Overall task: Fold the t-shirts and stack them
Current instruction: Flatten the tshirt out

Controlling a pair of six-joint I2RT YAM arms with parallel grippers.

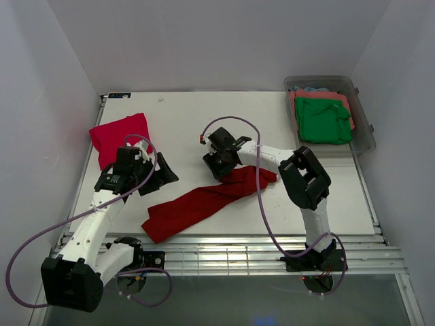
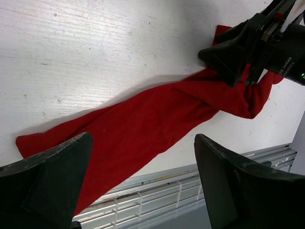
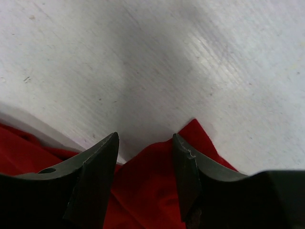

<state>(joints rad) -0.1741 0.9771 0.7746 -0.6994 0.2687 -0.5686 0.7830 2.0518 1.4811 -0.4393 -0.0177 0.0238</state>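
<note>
A dark red t-shirt [image 1: 204, 202] lies stretched in a long crumpled band across the table's front, and also shows in the left wrist view [image 2: 143, 124]. My left gripper [image 1: 158, 182] hovers open and empty above its left half [image 2: 143, 183]. My right gripper [image 1: 219, 168] is at the shirt's back edge, jaws open with the cloth's edge [image 3: 147, 176] between the fingertips [image 3: 145, 160]; it also shows in the left wrist view [image 2: 236, 59]. A folded pinkish-red t-shirt [image 1: 119, 136] lies at the back left. Green [image 1: 321, 121] and coral [image 1: 319, 96] shirts lie in the tub.
A clear grey plastic tub [image 1: 363, 136] stands at the back right of the table. The slatted metal rail [image 1: 238, 255] runs along the table's front edge and also shows in the left wrist view [image 2: 181, 191]. White walls close in the sides and back.
</note>
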